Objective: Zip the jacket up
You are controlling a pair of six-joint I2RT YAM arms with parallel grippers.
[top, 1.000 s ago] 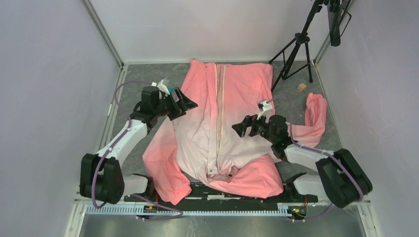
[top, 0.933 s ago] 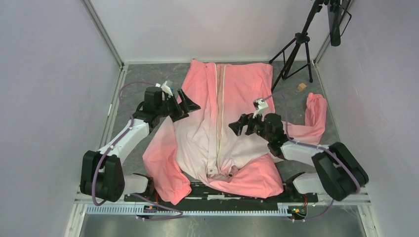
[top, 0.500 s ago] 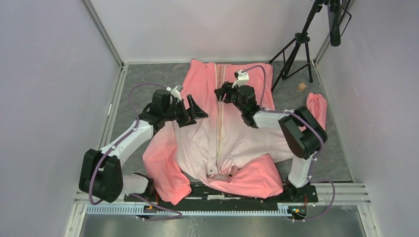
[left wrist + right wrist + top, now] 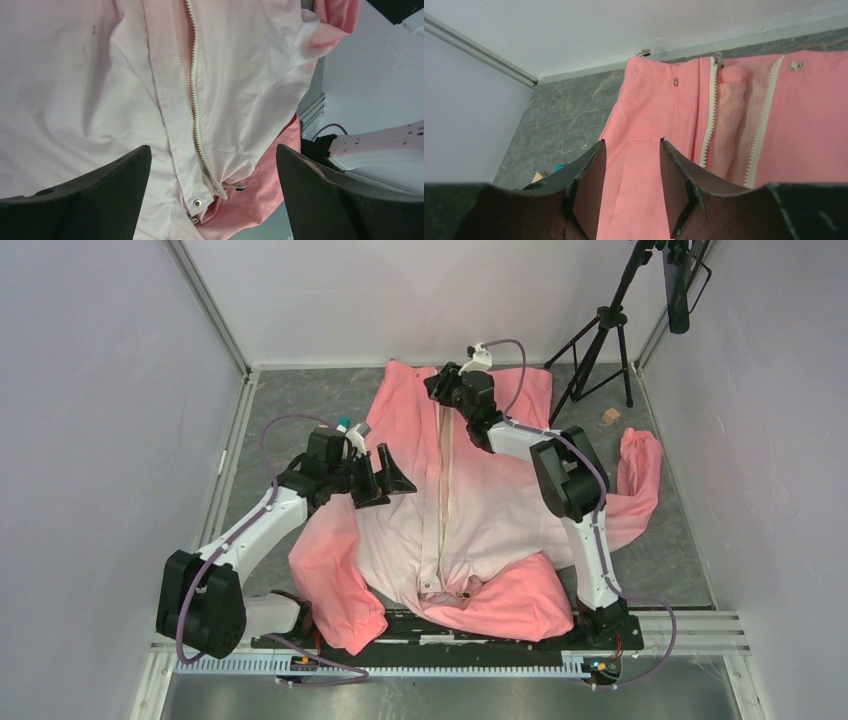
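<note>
The jacket (image 4: 500, 430) lies flat, front up, salmon pink at the far end and pale near the arm bases. Its cream zipper (image 4: 445, 490) runs down the middle. In the left wrist view the zipper (image 4: 192, 100) is open, its strips close together low down, with a snap and metal cord ends at the collar. My left gripper (image 4: 388, 478) hovers wide open over the pale left chest (image 4: 212, 147). My right gripper (image 4: 440, 387) is at the hem end, jaws partly narrowed with flat pink cloth showing in the gap (image 4: 631, 142). There the two zipper strips (image 4: 711, 110) lie apart.
A black tripod (image 4: 600, 340) stands at the back right, with a small tan object (image 4: 608, 417) on the grey floor nearby. The right sleeve (image 4: 640, 470) is bunched by the right wall. Small coloured blocks (image 4: 544, 175) lie left of the jacket. Walls close in on three sides.
My right arm swung from the jacket's right middle up to the hem end, and its jaws narrowed. The left gripper drifted a little toward the arm bases, staying open.
</note>
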